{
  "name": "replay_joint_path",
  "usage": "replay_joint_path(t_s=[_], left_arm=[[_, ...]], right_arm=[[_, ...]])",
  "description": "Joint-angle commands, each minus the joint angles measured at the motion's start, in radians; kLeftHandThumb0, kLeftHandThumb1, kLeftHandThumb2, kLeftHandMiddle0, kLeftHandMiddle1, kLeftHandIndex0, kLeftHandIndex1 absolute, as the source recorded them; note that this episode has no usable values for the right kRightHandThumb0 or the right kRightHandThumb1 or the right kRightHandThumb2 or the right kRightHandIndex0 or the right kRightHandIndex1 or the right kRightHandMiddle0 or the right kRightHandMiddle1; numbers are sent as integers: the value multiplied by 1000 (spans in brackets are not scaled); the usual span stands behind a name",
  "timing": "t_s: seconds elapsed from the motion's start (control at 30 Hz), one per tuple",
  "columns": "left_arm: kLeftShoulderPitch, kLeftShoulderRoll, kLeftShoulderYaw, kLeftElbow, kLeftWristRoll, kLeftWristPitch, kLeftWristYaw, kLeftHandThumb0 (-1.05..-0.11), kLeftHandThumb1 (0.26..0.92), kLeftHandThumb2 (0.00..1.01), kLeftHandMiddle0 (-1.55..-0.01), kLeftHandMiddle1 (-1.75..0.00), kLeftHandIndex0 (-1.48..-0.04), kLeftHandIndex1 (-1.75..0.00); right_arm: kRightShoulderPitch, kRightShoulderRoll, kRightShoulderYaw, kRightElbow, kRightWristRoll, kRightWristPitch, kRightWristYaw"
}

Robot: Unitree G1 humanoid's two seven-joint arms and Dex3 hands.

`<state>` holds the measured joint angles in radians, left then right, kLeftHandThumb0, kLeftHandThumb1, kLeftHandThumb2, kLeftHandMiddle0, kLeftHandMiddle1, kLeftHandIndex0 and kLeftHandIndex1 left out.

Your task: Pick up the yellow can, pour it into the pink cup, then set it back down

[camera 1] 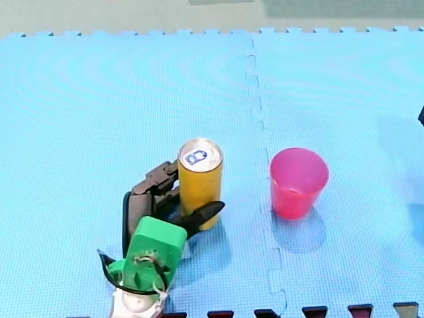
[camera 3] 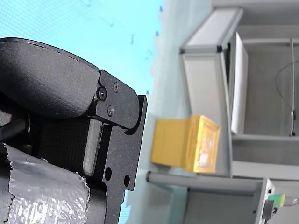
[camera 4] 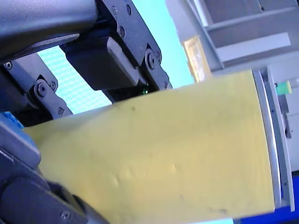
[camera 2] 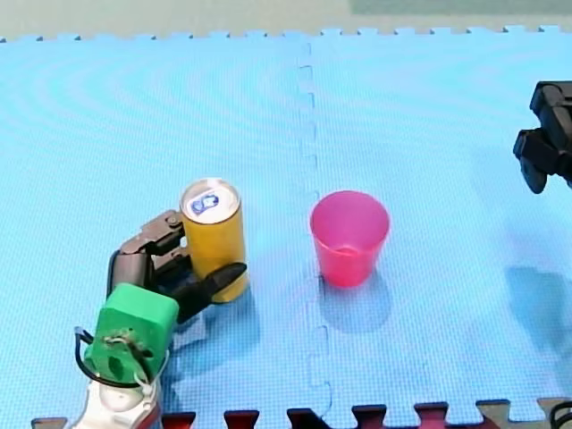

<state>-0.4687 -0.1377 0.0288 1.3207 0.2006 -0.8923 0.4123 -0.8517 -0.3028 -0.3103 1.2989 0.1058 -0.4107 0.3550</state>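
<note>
The yellow can point(camera 1: 200, 182) is seen upright on the blue foam mat point(camera 1: 79, 119), apparently clasped by the left robot hand point(camera 1: 162, 202), the pink cup point(camera 1: 298, 182) is set to its right, no tilt is judged needed now, and the right robot hand point(camera 2: 545, 134) is kept far right.

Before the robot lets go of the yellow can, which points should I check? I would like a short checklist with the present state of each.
1. Left robot hand wraps the yellow can, fingers behind, thumb in front: ok.
2. Yellow can stands upright on the blue foam mat: ok.
3. Pink cup upright, apart from the can: ok.
4. Nothing stands between can and cup: ok.
5. Right robot hand far from the cup, at the mat's edge: ok.
6. Can top opened for pouring: cannot tell.
</note>
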Motion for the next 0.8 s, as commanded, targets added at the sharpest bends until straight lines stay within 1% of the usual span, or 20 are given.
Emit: replay_joint_path(t_s=[0.0,0.07,0.2,0.3,0.33,0.43,0.63,0.77], left_arm=[[-2,-1,3,2,5,15,24,-737,723,2,-705,1,-560,0],[-4,-2,3,2,10,21,36,-774,722,1,-626,0,-516,0],[-7,6,-26,2,57,41,97,-845,700,1,-439,0,-330,1],[-11,10,-45,2,87,56,142,-1010,758,19,-385,0,-270,-2],[-12,11,-48,1,92,58,151,-1028,770,22,-372,0,-257,-1],[-15,12,-62,0,109,73,183,-1046,792,25,-324,0,-215,0],[-15,21,-86,1,129,115,207,-1048,805,19,-262,0,-159,0],[-16,26,-95,-2,136,125,211,-1048,811,16,-229,0,-142,0]], right_arm=[[-1,-6,0,-2,0,-4,-3],[-2,-5,1,-2,0,-4,-5],[-1,-4,2,-3,0,-5,-7],[-1,-3,4,-2,0,-5,-9],[-1,-3,4,-2,0,-5,-9],[-1,-3,5,-2,0,-6,-10],[0,-1,5,-3,1,-6,-10],[-1,0,6,-3,1,-6,-12]])
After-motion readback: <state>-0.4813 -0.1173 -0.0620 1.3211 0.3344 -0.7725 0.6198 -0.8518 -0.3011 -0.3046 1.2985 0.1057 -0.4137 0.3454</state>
